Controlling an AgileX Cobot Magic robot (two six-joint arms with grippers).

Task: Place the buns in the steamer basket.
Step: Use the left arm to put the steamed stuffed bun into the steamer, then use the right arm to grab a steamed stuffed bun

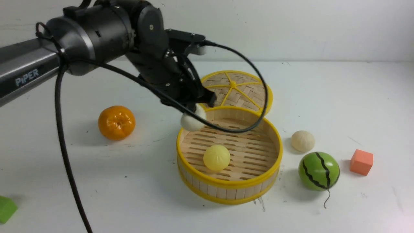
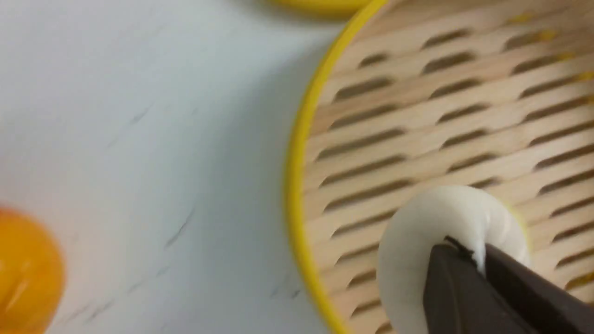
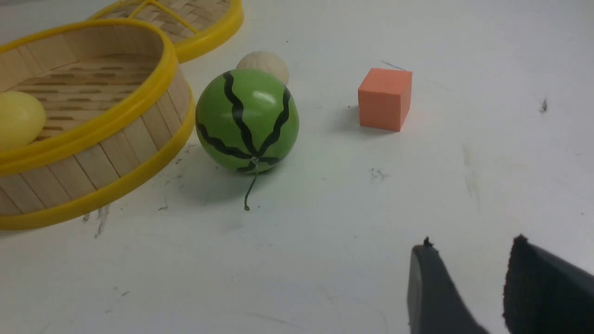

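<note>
My left gripper (image 1: 198,109) is shut on a cream-white bun (image 1: 193,120), holding it just above the left rim of the steamer basket (image 1: 226,191). In the left wrist view the fingertips (image 2: 452,260) pinch that bun (image 2: 417,232) over the slatted floor, just inside the basket's rim (image 2: 295,185). A pale yellow bun (image 1: 216,157) lies inside the basket. Another cream bun (image 1: 302,140) rests on the table right of the basket. My right gripper (image 3: 468,246) stands open over bare table, nothing between its fingers; it is not seen in the front view.
The flat woven lid (image 1: 241,86) lies behind the basket. An orange (image 1: 116,122) sits to its left. A green watermelon ball (image 1: 319,171) and an orange cube (image 1: 361,161) are to the right. A green block (image 1: 5,209) lies at the near-left edge.
</note>
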